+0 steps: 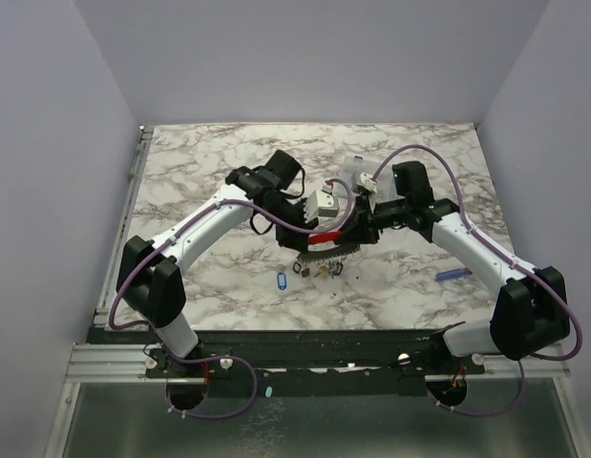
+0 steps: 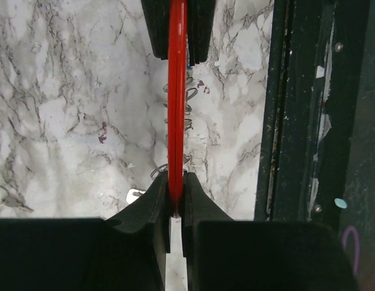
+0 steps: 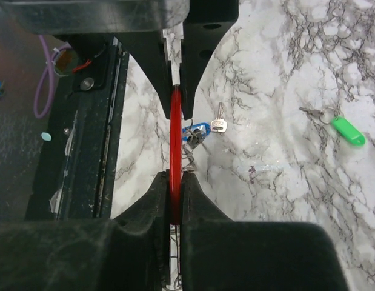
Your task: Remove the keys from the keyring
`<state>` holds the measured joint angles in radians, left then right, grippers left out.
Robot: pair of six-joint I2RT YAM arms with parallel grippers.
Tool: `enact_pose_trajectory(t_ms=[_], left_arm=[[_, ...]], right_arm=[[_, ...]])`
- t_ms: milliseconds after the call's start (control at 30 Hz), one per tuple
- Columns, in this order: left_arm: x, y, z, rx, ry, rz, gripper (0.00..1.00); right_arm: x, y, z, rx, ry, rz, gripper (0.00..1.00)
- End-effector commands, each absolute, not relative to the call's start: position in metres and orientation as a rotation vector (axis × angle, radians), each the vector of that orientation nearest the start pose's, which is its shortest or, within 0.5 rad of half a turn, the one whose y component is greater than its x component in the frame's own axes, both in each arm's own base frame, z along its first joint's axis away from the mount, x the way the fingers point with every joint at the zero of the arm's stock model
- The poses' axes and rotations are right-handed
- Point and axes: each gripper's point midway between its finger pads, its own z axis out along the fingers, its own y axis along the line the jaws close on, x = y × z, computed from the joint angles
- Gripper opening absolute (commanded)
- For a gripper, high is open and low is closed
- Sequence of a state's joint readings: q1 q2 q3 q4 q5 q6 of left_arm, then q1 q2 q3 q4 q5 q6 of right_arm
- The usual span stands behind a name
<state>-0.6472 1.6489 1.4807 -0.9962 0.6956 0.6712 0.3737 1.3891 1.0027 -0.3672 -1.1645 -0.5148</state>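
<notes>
Both grippers are shut on one red key holder (image 1: 324,236), held edge-on above the table. In the left wrist view my left gripper (image 2: 175,193) pinches the holder's (image 2: 177,109) near end and the right gripper's fingers (image 2: 198,30) hold the far end. In the right wrist view my right gripper (image 3: 175,185) grips the holder (image 3: 175,139). Thin wire loops of the keyring (image 2: 188,112) hang beside the holder and also show in the right wrist view (image 3: 190,156). A blue-tagged key (image 3: 196,130) and a bare silver key (image 3: 219,124) lie under it.
A green-tagged key (image 3: 348,130) on a small ring lies apart on the marble. Another blue tag (image 1: 281,281) lies near the front. A blue stick (image 1: 453,274) lies at the right. The dark table rail (image 2: 308,121) runs close by.
</notes>
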Motion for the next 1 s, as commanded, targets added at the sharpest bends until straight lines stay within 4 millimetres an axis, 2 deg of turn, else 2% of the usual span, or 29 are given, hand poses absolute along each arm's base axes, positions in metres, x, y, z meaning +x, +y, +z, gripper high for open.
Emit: enact_pose_trajectory(t_ms=[0, 100, 167, 433, 500, 667, 967], left_arm=[[0.240, -0.297, 0.197, 1.619, 1.875, -1.032, 0.19], [0.255, -0.287, 0.204, 1.499, 1.893, -1.075, 0.43], [0.263, -0.279, 0.208, 1.412, 1.899, -1.108, 0.52], [0.286, -0.251, 0.214, 1.116, 1.904, -1.203, 0.73], [0.288, -0.248, 0.214, 1.081, 1.884, -1.210, 0.76], [0.277, -0.250, 0.211, 1.076, 1.842, -1.258, 0.77], [0.257, -0.264, 0.218, 1.127, 1.781, -1.351, 0.73]], right_arm=[[0.240, 0.261, 0.208, -1.255, 1.586, 1.252, 0.01], [0.246, 0.263, 0.213, -1.165, 1.630, 1.278, 0.01], [0.250, 0.264, 0.216, -1.103, 1.651, 1.307, 0.01], [0.261, 0.259, 0.240, -0.891, 1.639, 1.427, 0.01], [0.263, 0.257, 0.248, -0.855, 1.621, 1.451, 0.01], [0.256, 0.256, 0.259, -0.848, 1.573, 1.513, 0.01], [0.247, 0.257, 0.265, -0.857, 1.527, 1.556, 0.00]])
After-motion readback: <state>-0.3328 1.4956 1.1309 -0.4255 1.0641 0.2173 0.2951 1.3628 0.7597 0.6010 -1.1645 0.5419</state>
